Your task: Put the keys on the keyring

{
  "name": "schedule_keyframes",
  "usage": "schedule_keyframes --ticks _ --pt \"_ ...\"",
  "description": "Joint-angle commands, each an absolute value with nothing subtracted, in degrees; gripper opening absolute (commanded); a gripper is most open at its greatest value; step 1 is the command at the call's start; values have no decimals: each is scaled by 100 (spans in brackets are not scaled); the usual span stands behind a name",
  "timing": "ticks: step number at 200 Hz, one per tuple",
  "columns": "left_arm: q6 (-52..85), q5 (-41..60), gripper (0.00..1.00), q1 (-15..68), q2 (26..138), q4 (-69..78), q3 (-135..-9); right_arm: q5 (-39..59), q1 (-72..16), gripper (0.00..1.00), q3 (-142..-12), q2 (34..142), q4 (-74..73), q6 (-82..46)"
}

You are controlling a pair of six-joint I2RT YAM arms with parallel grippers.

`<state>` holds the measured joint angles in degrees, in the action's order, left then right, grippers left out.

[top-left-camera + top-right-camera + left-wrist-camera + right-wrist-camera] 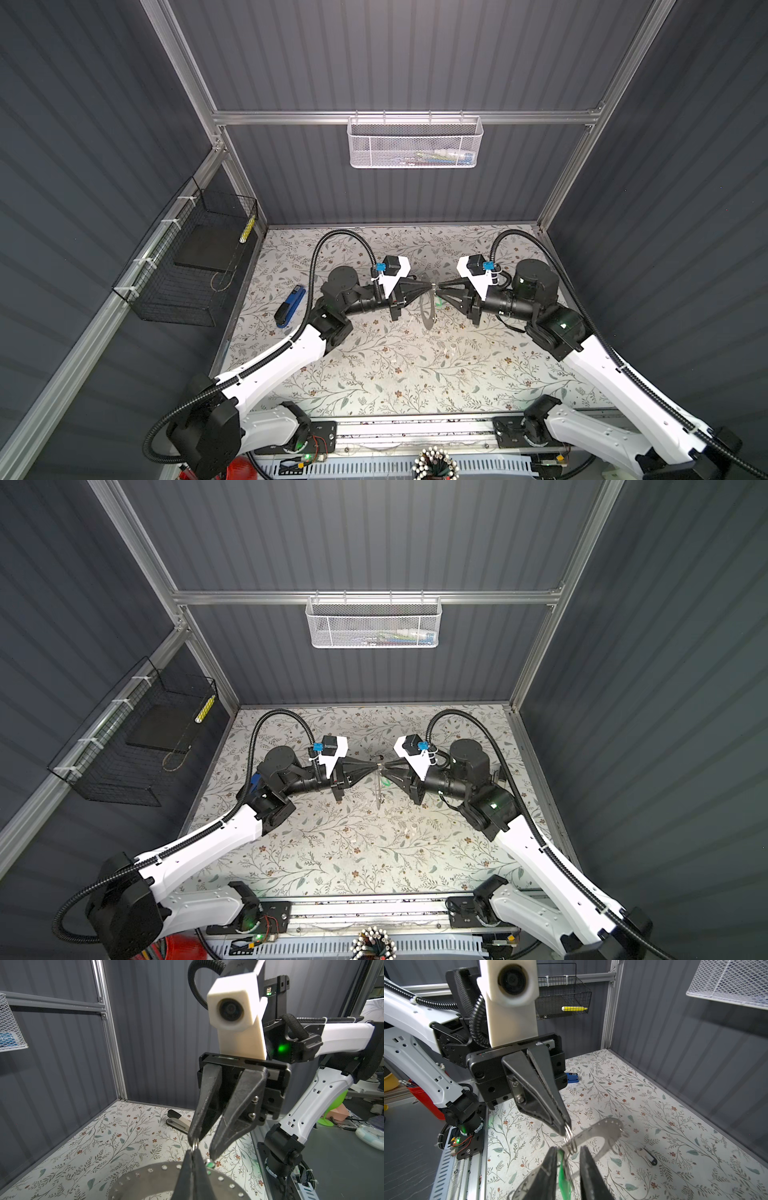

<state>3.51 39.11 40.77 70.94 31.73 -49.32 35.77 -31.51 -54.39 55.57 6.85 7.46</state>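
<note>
My left gripper (193, 1152) is shut on a small wire ring (571, 1140) that hooks the rim of the keyring (604, 1126), a flat grey ring with holes. In both top views the keyring (429, 309) hangs edge-on under the two meeting grippers above mid-table. One of the keys, with a green tag (563, 1176), dangles by the wire ring against one finger of my right gripper (569, 1148). Its jaws stand apart around the tag and the keyring's rim. The black-headed key (646, 1157) lies on the table.
A blue stapler (289, 306) lies left of the left arm. A black and grey stapler (178, 1124) lies near the right wall. A black wire basket (195, 257) hangs on the left wall, a white mesh basket (413, 141) on the back wall.
</note>
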Motion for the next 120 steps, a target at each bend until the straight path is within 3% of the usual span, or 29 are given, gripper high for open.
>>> schedule_keyframes --ticks 1,120 --pt "382 4113 0 4025 7142 3265 -5184 3766 -3098 20 -5388 5589 446 644" --pt "458 4279 0 4025 7261 3287 -5277 4076 -2979 15 -5146 5512 112 622"
